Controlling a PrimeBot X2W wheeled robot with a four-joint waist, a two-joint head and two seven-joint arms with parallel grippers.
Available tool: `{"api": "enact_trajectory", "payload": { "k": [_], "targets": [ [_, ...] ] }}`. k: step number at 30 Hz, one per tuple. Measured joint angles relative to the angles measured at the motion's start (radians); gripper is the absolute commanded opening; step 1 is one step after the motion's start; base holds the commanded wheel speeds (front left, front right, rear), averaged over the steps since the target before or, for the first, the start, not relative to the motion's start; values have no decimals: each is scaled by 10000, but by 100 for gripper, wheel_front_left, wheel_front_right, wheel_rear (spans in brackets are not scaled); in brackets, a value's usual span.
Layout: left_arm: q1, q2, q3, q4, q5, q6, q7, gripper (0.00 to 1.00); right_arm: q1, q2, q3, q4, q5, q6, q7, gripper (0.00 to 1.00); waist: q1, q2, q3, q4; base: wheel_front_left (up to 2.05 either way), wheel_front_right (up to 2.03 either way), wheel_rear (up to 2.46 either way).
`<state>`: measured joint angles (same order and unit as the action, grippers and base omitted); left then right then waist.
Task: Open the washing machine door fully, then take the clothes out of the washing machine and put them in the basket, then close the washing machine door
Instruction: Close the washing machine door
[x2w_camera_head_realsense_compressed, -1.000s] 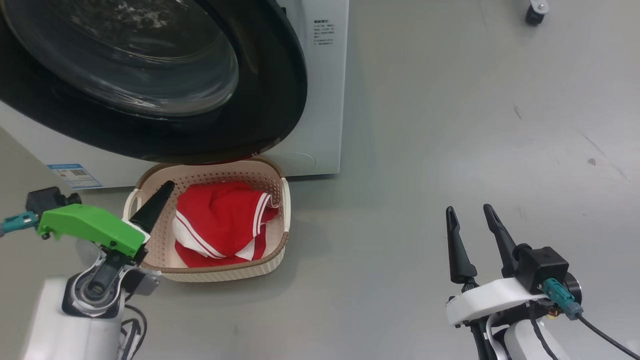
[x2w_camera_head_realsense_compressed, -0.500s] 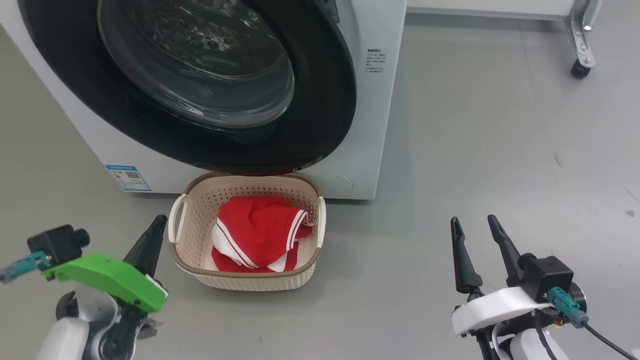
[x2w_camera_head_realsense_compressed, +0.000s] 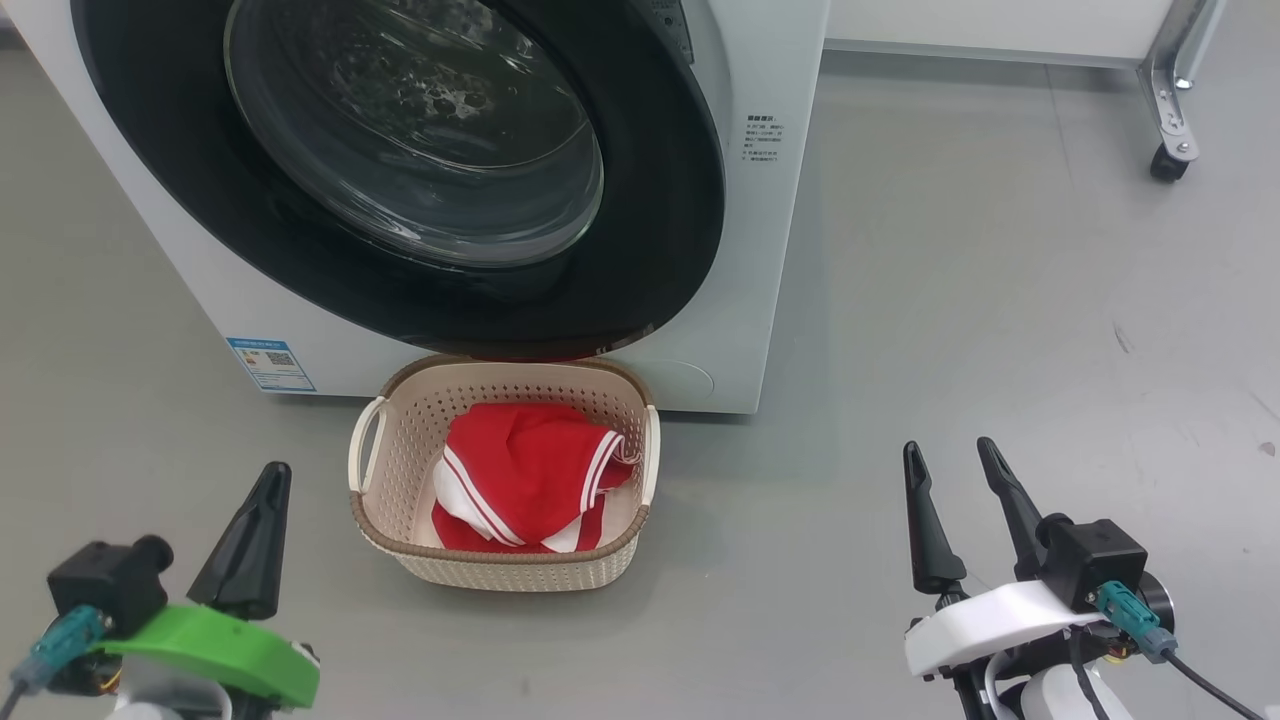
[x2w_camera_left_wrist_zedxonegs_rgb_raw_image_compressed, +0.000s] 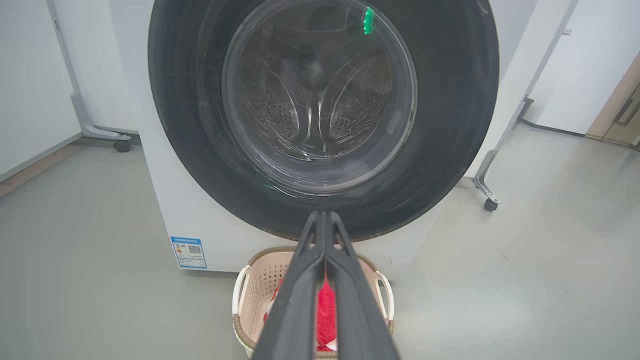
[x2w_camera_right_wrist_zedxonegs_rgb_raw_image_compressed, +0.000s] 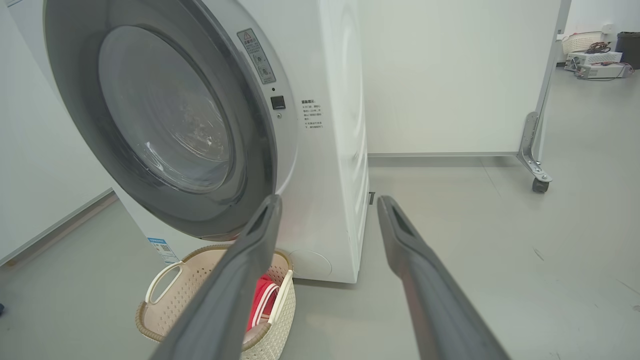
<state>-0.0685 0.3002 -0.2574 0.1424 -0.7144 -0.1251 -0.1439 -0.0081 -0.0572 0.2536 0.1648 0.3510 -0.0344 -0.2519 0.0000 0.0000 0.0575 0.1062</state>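
Clothes (x2w_camera_head_realsense_compressed: 520, 470) heaped in basket (x2w_camera_head_realsense_compressed: 500, 575), lower centre of frame, just in front of washing machine (x2w_camera_head_realsense_compressed: 770, 250). Washing machine door (x2w_camera_head_realsense_compressed: 660, 200), upper left, still ajar: closing step not finished. Left gripper (x2w_camera_head_realsense_compressed: 272, 475) pinched together, lower left; right gripper (x2w_camera_head_realsense_compressed: 948, 447) spread, empty, lower right. Next: press door home.

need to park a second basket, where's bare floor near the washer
Widest bare floor: right of the washing machine, between the wheeled frame behind and the right gripper in front. Smaller strip: left of the basket, between the machine's blue label and the left gripper. Crowded: under the door, where the basket with red clothes sits close to the machine.
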Motion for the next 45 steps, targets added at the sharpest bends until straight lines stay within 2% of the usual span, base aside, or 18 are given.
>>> {"api": "enact_trajectory", "payload": {
  "k": [6,9,10,12,19,45],
  "targets": [
    [340,222,-98,380,1068,-2,-1116,0,39,15,-96,-19,-31,25,0,100,0,0,-21,26,0,0,0],
    [492,219,-111,537,1407,0,-1137,0,57,15,-123,-36,-33,27,0,100,0,0,-30,28,0,0,0],
    [529,209,-104,569,1530,29,-1137,30,58,17,-123,-42,-33,29,0,100,0,0,-31,27,0,0,0],
    [541,165,4,637,1801,205,-1137,100,65,21,-123,-54,-63,69,0,100,0,0,-31,21,0,0,0],
    [697,-253,82,767,1866,240,-1127,100,85,52,-134,-84,-94,134,0,100,0,0,38,-56,0,0,0],
    [693,-988,775,309,2853,138,-1127,100,110,84,-226,-105,-199,232,0,100,0,0,96,-79,0,0,0]
  ]
}}
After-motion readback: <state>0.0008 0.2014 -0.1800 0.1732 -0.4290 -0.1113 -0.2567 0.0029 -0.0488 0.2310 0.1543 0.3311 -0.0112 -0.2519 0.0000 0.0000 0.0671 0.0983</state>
